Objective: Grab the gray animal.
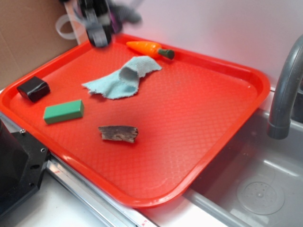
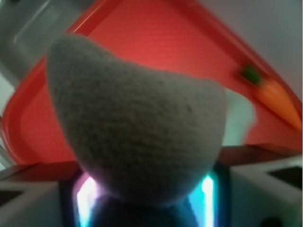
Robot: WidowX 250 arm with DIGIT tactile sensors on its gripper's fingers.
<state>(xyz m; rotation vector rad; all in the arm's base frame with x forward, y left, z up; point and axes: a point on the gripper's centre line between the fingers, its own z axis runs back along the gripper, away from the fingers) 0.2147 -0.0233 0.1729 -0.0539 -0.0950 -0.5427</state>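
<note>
Exterior view: the claw (image 1: 98,29) hangs at the far left corner of the red tray (image 1: 222,118), lifted off the tray floor, blurred. A gray blurred mass, taken to be the gray animal (image 1: 127,13), sticks out to the right of the claw at the same height, clear of the tray. Finger gap not readable here. On the tray below: light blue cloth (image 1: 122,79) near the middle back, toy carrot (image 1: 149,48) along the far rim, black block (image 1: 33,88) and green block (image 1: 63,111) at the left, brown bark-like piece (image 1: 118,133) toward the front. A gray faucet (image 1: 284,94) stands over the sink at right.

Wrist view: the gray animal (image 2: 142,137) fills most of the frame, a knitted gray lump pressed right up against the camera, rising from between the lit fingers at the bottom. The claw looks closed on it, the plush body keeping the fingers part-way apart. The tray lies well behind it, with the carrot (image 2: 272,94) at the right edge.

Judgement: the animal lies in the claw, not on the tray; its length seems to run sideways across the fingers. The grab looks made.
</note>
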